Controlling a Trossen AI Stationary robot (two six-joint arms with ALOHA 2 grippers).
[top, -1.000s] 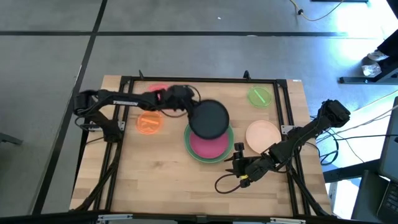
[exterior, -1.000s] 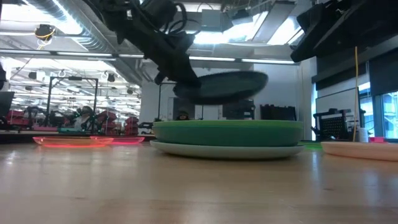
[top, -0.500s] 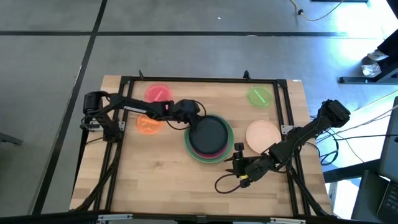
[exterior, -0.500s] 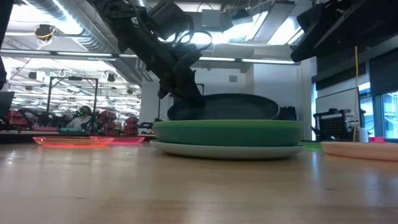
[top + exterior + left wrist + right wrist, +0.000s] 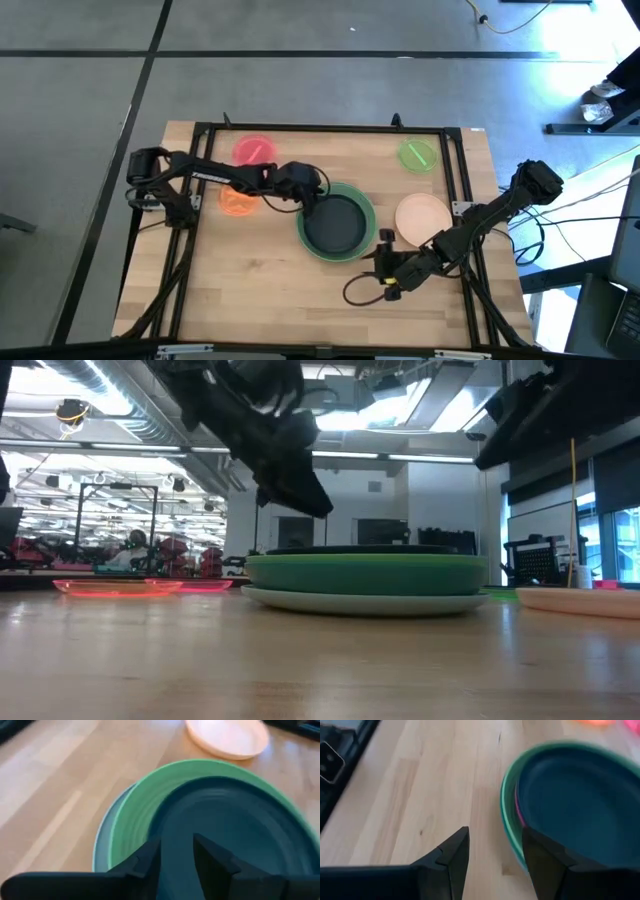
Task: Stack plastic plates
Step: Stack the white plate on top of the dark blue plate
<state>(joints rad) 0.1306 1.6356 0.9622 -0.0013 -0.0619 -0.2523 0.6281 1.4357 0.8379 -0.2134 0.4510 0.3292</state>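
A stack of plastic plates stands mid-table: a pale grey plate on the wood, a green one in it, a magenta rim showing, and a black plate lying level on top. My left gripper hangs open just above the black plate's left rim, clear of it. My right gripper waits open and low over the bare wood at the stack's near right.
A peach plate lies right of the stack. A small green plate sits at the far right. A small red plate and a small orange one lie under my left arm. Bare wood lies along the near edge.
My left gripper has carried the black plate down toward the near edge and onto the stack, then opened and let go. The plate, held tilted and clear of the stack before, now lies level on top and covers the magenta plate.
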